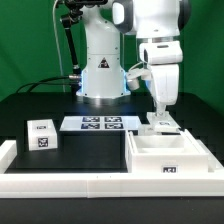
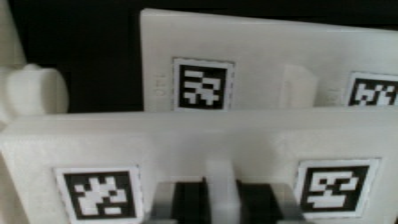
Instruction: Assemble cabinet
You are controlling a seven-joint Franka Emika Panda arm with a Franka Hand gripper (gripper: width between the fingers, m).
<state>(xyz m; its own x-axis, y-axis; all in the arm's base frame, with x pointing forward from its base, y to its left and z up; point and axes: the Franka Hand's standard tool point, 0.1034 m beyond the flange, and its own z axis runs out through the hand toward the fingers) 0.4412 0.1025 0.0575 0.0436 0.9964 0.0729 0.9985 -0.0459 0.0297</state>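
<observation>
The large white box shell point(image 1: 165, 155) stands at the front on the exterior view's right, open side up, with a tag on its front wall. Behind it lies a smaller white cabinet block point(image 1: 160, 124). My gripper point(image 1: 160, 113) reaches straight down onto that block. In the wrist view the block point(image 2: 196, 150) fills the near field and carries two tags. My gripper point(image 2: 217, 205) has its dark fingers point(image 2: 185, 205) close together with a thin pale strip of the block between them. A second tagged white part point(image 2: 267, 55) lies just beyond.
Another small tagged white block point(image 1: 42, 135) sits at the exterior view's left. The marker board point(image 1: 100, 124) lies in front of the robot base point(image 1: 100, 75). A long white rail point(image 1: 90, 185) frames the table's front and left. A cable hangs at the back left.
</observation>
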